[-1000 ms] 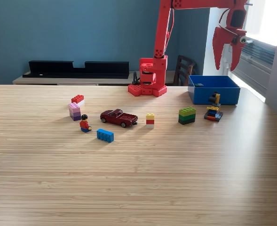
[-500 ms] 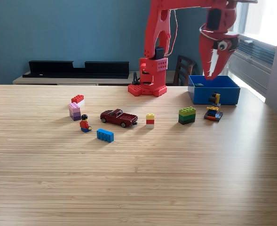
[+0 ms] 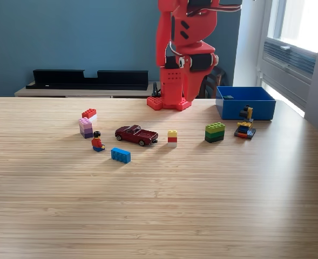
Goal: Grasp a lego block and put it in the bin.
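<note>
The blue bin [image 3: 245, 103] stands at the back on the exterior view's right, with a small dark piece inside near its left wall. Lego blocks lie across the table: a green stack [image 3: 215, 132], a yellow, white and red stack [image 3: 172, 137], a blue brick [image 3: 120, 155], a pink-purple stack [image 3: 85, 128] and a red-and-white piece [image 3: 88, 114]. My red gripper [image 3: 187, 90] hangs in front of the arm's base [image 3: 169, 101], well above the table and left of the bin. Red on red hides its jaws, and I see nothing held.
A dark red toy car [image 3: 136, 134] and a minifigure [image 3: 97, 142] stand among the blocks. A small yellow-and-blue build [image 3: 245, 125] sits just in front of the bin. A black shelf [image 3: 88, 79] runs along the back wall.
The arm has swung from above the bin toward the exterior view's left, to in front of its base. The blocks and bin have not moved.
</note>
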